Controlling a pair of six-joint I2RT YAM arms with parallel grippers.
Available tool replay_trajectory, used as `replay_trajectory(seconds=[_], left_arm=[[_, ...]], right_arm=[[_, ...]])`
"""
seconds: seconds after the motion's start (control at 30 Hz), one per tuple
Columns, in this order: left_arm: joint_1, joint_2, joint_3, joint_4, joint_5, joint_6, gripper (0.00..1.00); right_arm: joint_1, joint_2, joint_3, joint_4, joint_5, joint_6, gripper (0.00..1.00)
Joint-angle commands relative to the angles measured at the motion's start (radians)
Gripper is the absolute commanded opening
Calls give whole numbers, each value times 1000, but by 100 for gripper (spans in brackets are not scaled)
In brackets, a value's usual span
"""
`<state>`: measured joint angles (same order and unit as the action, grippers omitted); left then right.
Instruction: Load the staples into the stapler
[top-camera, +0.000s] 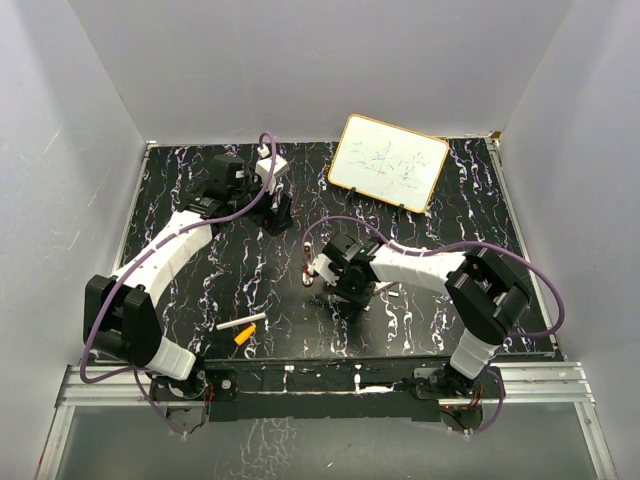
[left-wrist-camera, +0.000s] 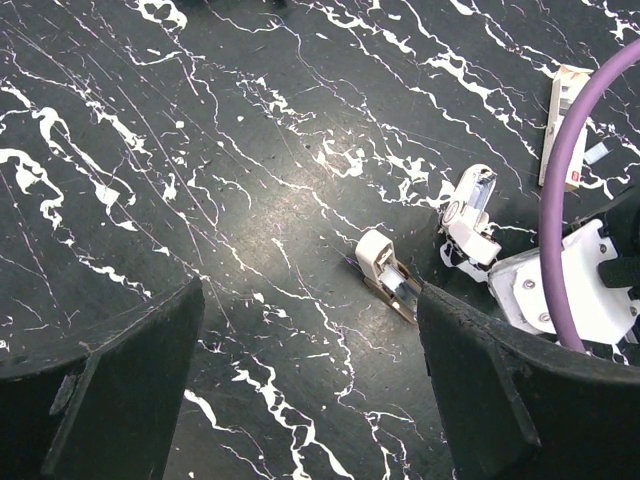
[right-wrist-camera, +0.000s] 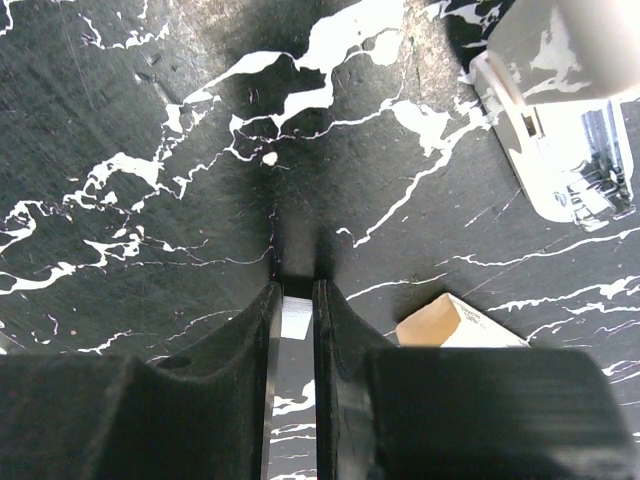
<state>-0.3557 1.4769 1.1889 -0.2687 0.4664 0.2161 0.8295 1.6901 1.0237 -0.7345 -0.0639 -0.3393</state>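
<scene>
White stick (top-camera: 240, 324) and orange piece (top-camera: 245, 337) lie just beside each other at the near left of the black, white-veined table (top-camera: 470, 215), close to my two arm bases. Farther in, near the middle of the table, my right gripper (right-wrist-camera: 297, 292) reaches in from the right and points down at the surface. Its fingers (right-wrist-camera: 335, 340) are drawn narrow around a slim pale strip (right-wrist-camera: 296, 318) that fills the gap between them. One small tan-and-white box (right-wrist-camera: 445, 325) sits just beside one of those fingers. My task's stapler (right-wrist-camera: 560, 140) lies on the table near the fingertips but apart from them. It is white and light grey, with its metal channel exposed and facing up. Beyond it, toward the far left, my left gripper (left-wrist-camera: 310, 295) hangs over the table with its fingers (left-wrist-camera: 120, 390) spread wide. Looping above that wrist is a purple cable (top-camera: 265, 140). Farthest of all, right of centre, a wood-framed whiteboard (top-camera: 388, 162) marked with green scribbles stands tilted near the back wall.
</scene>
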Motion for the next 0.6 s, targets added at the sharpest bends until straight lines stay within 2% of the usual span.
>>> replay_trajectory(seconds=[0.0,0.23,0.4,0.47,0.57], left_arm=[[6,-48,9,3,-9,11,85],[16,-33,2,15,1,18,86],[13,-5,-19,21,159,127,85],[-20,6,-15,-8,194,183,83],[-137,26,10,-102,142,337,83]], right_arm=[[-9,-69,6,5,-1,-35,11],[-95,-186,44,38,-104,-102,10],[-227,-282,51,104,-214,-134,10],[-297,-318,47,154,-267,-133,10],[-397,-354,36,238,-322,-114,10]])
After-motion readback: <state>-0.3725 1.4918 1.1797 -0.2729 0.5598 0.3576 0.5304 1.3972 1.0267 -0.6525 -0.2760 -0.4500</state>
